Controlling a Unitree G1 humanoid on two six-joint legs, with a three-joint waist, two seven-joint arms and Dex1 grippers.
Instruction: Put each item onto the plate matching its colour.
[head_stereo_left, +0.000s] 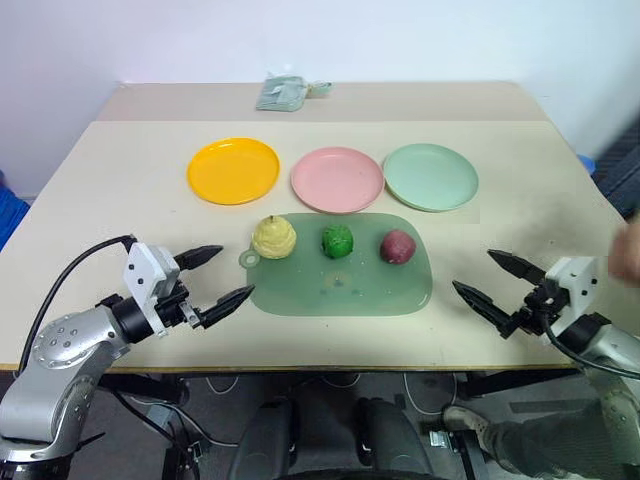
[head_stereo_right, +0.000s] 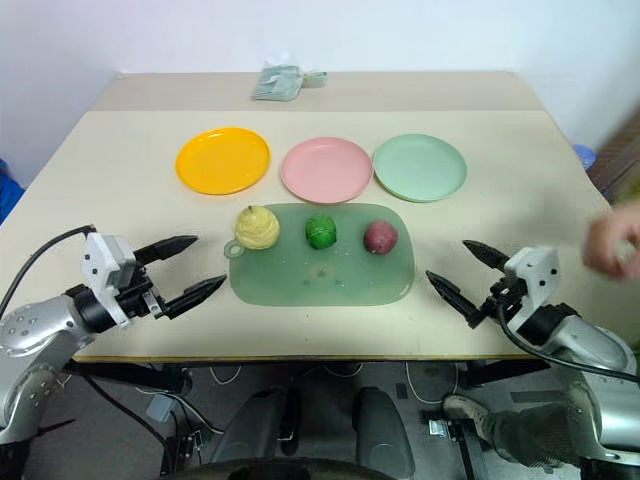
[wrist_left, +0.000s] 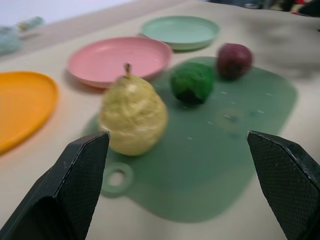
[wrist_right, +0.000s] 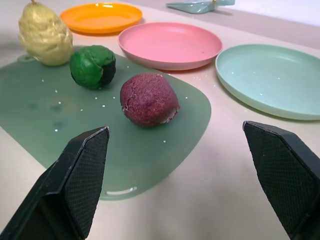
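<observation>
Sitting in a row on a translucent green rectangular cutting mat (head_stereo_left: 340, 285) are three small toy foods: a pale yellow lumpy pear-shaped toy (head_stereo_left: 273, 238) toward the robot's left, a bumpy dark green ball (head_stereo_left: 338, 241) in the middle, and a dark red-maroon ball (head_stereo_left: 397, 246) toward the right. None of them is touching another. The mat is lying on a pale beige table (head_stereo_left: 120, 180).

Just beyond the mat, three round shallow plastic plates are lying in a line: an orange-yellow plate (head_stereo_left: 233, 170) on the left, a pink plate (head_stereo_left: 337, 179) in the middle, and a pale mint green plate (head_stereo_left: 431, 176) on the right. The pink and mint plates are nearly touching each other. All three plates are bare.

The left gripper (head_stereo_left: 222, 278) is hovering near the mat's left end, its jaws spread wide and grasping nothing. The right gripper (head_stereo_left: 491, 277) is hovering near the mat's right end, its jaws likewise spread wide and empty. Both are pointing inward toward the mat.

A crumpled pale green cloth-like bundle (head_stereo_left: 285, 92) is lying at the far edge of the table. A person's blurred hand (head_stereo_right: 612, 240) is showing at the right edge.
</observation>
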